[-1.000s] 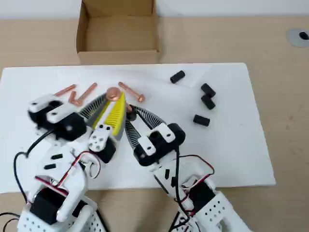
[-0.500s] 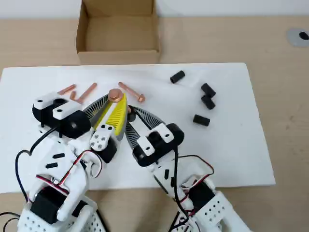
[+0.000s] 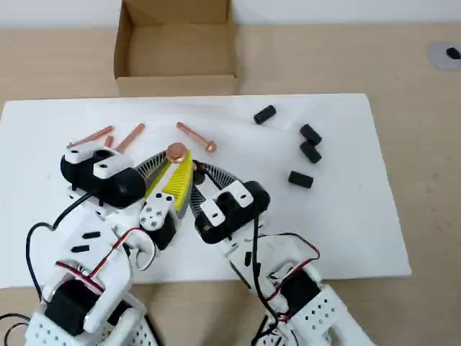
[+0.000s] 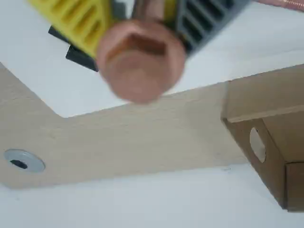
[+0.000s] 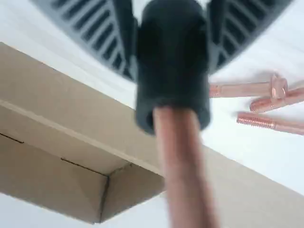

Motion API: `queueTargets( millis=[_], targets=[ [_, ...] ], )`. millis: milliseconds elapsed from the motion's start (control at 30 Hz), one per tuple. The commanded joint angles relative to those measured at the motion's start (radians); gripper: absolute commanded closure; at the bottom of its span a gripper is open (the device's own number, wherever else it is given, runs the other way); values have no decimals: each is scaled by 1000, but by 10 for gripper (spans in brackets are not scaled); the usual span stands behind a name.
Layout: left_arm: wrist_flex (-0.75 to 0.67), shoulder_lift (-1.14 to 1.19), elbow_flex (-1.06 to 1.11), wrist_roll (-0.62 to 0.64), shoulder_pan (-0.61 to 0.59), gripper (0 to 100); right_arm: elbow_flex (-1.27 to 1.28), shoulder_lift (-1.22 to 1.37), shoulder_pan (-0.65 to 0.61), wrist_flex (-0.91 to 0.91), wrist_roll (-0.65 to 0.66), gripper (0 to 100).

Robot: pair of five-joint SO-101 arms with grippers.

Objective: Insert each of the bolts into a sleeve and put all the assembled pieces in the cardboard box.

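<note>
At the middle of the white sheet [image 3: 346, 216], the left tool [image 3: 175, 155] is closed on a copper bolt [image 4: 141, 64] just behind its head. The right tool [image 5: 172, 28] is clamped around a black sleeve [image 5: 172, 61], with the bolt shank entering the sleeve's end. Four loose bolts [image 3: 130, 137] lie on the sheet near the tools. Four loose sleeves [image 3: 310, 152] lie well apart from them. The open cardboard box [image 3: 176, 85] stands on the bench [image 3: 418, 144], touching the sheet's far edge.
</note>
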Motion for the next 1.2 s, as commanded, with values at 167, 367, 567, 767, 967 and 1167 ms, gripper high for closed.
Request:
queueTargets(
  millis=[167,367,567,767,967,1167],
  targets=[
    [206,13,34,0,157,996,-2,-25,-8,-14,-8,989],
    [216,13,34,0,150,995,-2,-25,-8,-15,-8,989],
    [215,12,34,-2,147,984,-2,-25,-8,-15,-8,989],
    [210,12,20,0,43,847,-1,-25,-7,-14,-8,989],
    [216,12,-49,5,-55,846,-1,-16,88,-8,-8,989],
    [256,16,-133,94,-121,846,-2,-16,239,196,-6,989]
  ],
)
